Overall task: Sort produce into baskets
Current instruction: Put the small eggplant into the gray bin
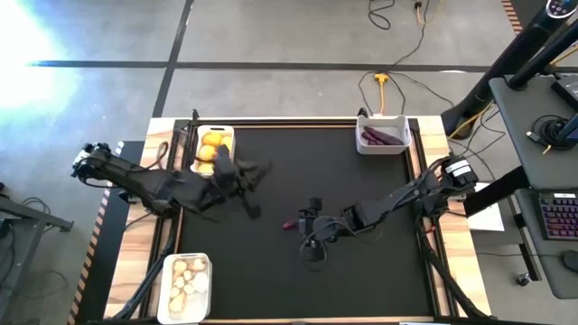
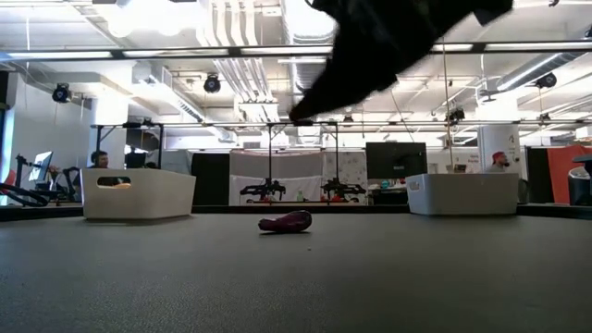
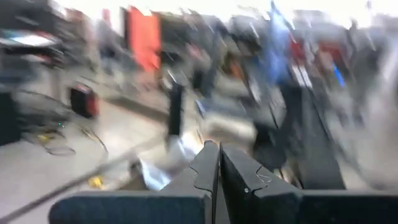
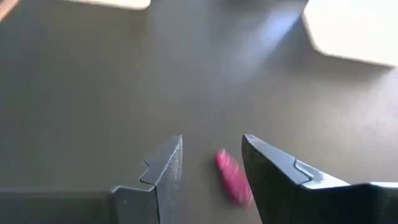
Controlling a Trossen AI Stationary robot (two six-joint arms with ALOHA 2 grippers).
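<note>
Right gripper (image 4: 211, 171) over mat centre, fingers apart, straddling purple piece (image 4: 231, 177) lying on mat (image 1: 298, 271), not gripped. Left gripper (image 3: 219, 177) fingers together, empty, near lemon bin (image 1: 200, 135) at 10 o'clock. Purple bin (image 1: 361, 144) at 1 o'clock; beige-piece bin (image 1: 166, 289) at 7 o'clock.

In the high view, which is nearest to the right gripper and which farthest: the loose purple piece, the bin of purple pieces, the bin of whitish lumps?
From the right gripper:
1. Loose slim purple piece on the black mat, just beside the gripper.
2. White plastic bin of purple pieces, far right corner.
3. White plastic bin of whitish-beige lumps, near left corner.
</note>
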